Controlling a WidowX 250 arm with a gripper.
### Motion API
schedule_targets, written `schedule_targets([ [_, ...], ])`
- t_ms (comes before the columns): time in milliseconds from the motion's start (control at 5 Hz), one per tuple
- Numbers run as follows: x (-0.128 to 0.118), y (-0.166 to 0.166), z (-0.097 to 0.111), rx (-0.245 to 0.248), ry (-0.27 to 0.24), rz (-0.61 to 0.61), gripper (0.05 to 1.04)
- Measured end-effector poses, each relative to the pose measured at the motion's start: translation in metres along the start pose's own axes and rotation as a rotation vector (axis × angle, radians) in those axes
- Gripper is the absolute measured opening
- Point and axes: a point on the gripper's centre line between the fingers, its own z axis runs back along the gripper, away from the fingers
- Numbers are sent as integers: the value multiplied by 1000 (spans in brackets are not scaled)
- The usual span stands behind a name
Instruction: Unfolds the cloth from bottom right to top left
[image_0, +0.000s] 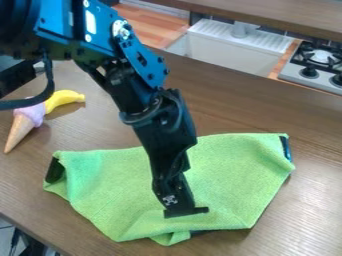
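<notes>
- One green cloth (107, 185) lies partly folded on our table (234, 107)
- Gripper (186, 212) over it — open or closed, we cannot tell
- Toy banana (63, 99) beside ice-cream cone (23, 125)

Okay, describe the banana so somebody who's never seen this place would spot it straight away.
On the brown wooden table, find the green cloth. From its left corner in the picture, look up to two toys. The banana is the curved yellow one on the right; its neighbour is an ice cream cone with a purple scoop.
</notes>
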Motion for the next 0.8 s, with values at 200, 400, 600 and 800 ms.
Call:
schedule_targets([
  [200,-3,-1,-4,-12,13,11,1001],
  [400,-4,-2,-7,-11,32,8,1001],
  [600,-7,-3,-12,-15,62,13,1001],
  [800,-9,-5,-16,-16,83,15,970],
])
